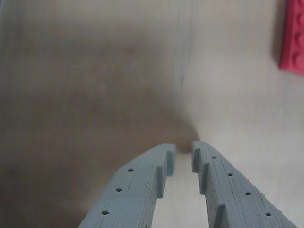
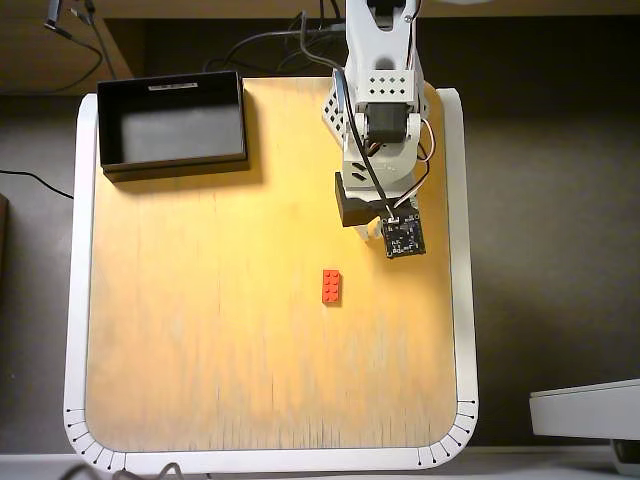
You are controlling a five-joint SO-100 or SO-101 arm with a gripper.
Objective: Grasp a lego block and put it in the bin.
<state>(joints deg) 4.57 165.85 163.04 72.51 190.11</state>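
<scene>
A red lego block (image 2: 331, 286) lies flat near the middle of the wooden table in the overhead view. In the wrist view only part of it (image 1: 293, 35) shows, at the top right edge. My gripper (image 1: 183, 151) hangs over bare wood, well short of the block. Its two grey fingers (image 1: 142, 185) stand almost together with a narrow gap at the tips and nothing between them. In the overhead view the arm (image 2: 378, 120) and wrist camera board (image 2: 403, 235) hide the fingers. The black bin (image 2: 172, 163) sits at the table's top left corner.
The table (image 2: 200, 330) has a white raised rim (image 2: 76, 300). Cables (image 2: 270, 40) run behind the arm's base at the top. A grey-white object (image 2: 585, 410) lies off the table at the lower right.
</scene>
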